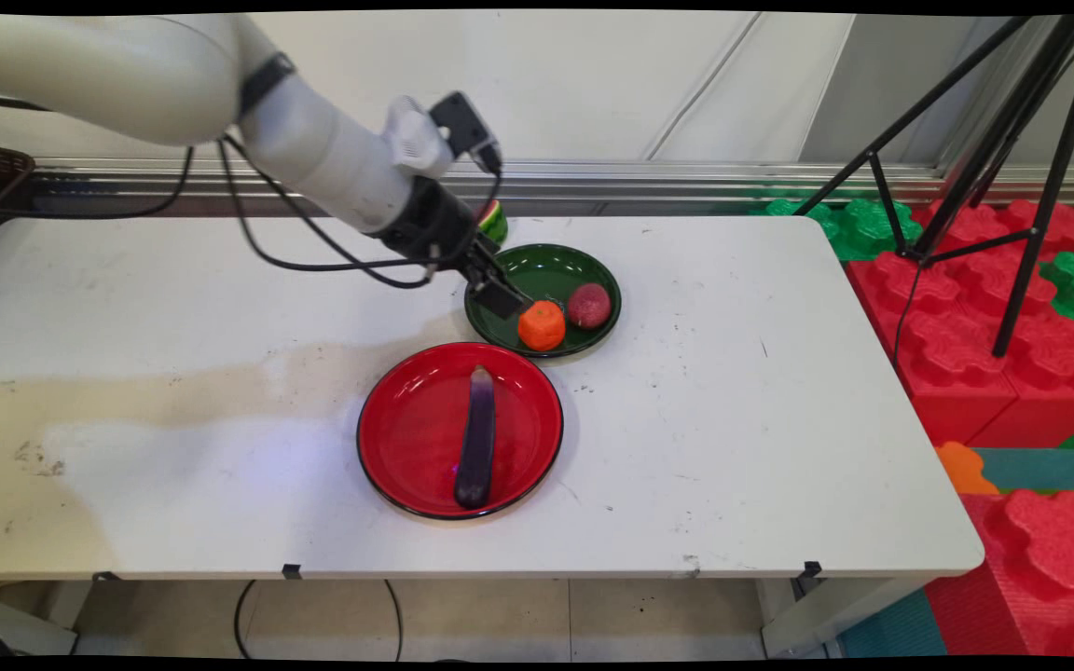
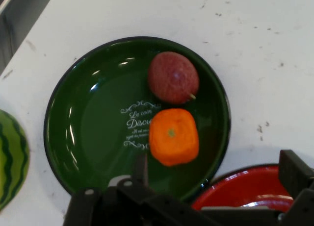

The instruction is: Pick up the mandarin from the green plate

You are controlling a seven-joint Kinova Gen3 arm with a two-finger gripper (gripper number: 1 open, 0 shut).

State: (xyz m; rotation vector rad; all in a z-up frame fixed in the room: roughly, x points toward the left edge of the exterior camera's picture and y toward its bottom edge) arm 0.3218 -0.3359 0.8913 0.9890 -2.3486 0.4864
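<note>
The claw (image 1: 511,300), spread wide and holding nothing, hangs over the green plate (image 1: 537,266) in the frame's upper middle, just beside the orange (image 1: 542,325), the red fruit (image 1: 589,305) touching it.

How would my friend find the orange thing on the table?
Look at the round dark green plate at the back of the white table. Two fruits lie in it: the bright orange, blocky mandarin sits beside the black gripper; its neighbour is a dull red round fruit.
</note>
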